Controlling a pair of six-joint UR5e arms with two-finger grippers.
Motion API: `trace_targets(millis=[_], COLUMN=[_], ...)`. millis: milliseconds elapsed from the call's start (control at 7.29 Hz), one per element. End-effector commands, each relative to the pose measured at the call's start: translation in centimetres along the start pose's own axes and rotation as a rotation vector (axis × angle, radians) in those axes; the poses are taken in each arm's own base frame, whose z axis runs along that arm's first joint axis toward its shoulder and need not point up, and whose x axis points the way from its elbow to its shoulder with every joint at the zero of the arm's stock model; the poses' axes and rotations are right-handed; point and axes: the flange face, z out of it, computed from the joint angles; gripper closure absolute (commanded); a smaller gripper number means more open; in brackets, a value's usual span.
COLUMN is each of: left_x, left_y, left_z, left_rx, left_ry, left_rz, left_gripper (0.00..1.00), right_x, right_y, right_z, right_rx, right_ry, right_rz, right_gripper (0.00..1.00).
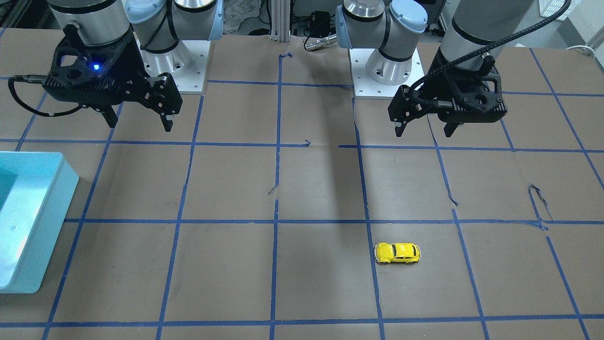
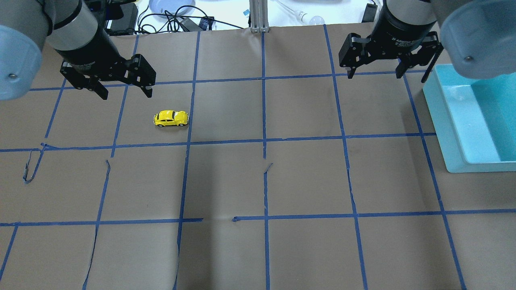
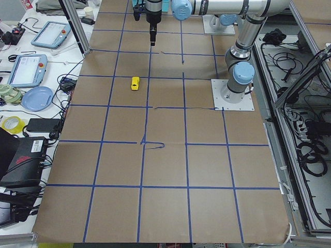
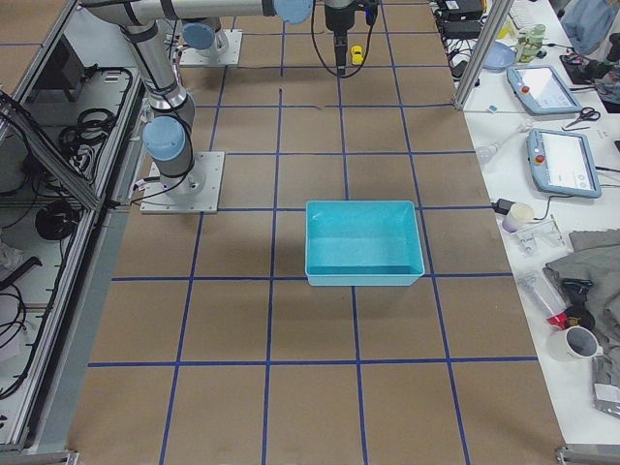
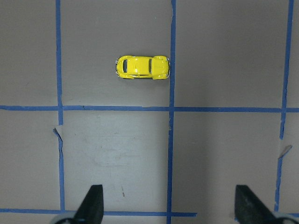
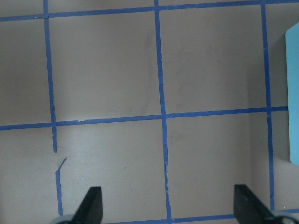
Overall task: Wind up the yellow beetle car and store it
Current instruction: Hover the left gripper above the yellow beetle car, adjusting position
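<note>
The yellow beetle car stands on its wheels on the brown paper, side-on to the robot. My left gripper hangs open above the table, a little to the left of the car and on the robot's side of it, holding nothing. The left wrist view shows the car ahead of the spread fingers, beside a blue tape line. On the other half of the table my right gripper is open and empty over bare paper, next to the teal bin.
A teal bin sits at the robot's right side with nothing visible in it. Blue tape lines grid the paper, which has small tears. Cables and a plate lie beyond the far edge.
</note>
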Motion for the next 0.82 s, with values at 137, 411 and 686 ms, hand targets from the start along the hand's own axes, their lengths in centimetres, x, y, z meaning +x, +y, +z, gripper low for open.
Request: trace_targets(millis=[137,411,686], left_x=[-0.1,-0.06,0.24], left_y=[0.42,0.68,0.87], left_z=[-0.17,0.34,0.17], left_rx=[-0.017,-0.032,-0.028], left_ry=[-0.004,-0.008,0.0], left_rz=[0.002,0.004,0.007], left_gripper=[0.0,0.0,0.0], right_x=[-0.07,-0.08,-0.09], right_y=[0.09,0.07,0.03], right_z=[-0.01,-0.08,0.0], right_rx=[0.0,0.001,0.0], right_ry=[0.0,-0.002,-0.001], right_rz=[-0.002,-0.002,-0.002], right_gripper=[0.0,0.0,0.0])
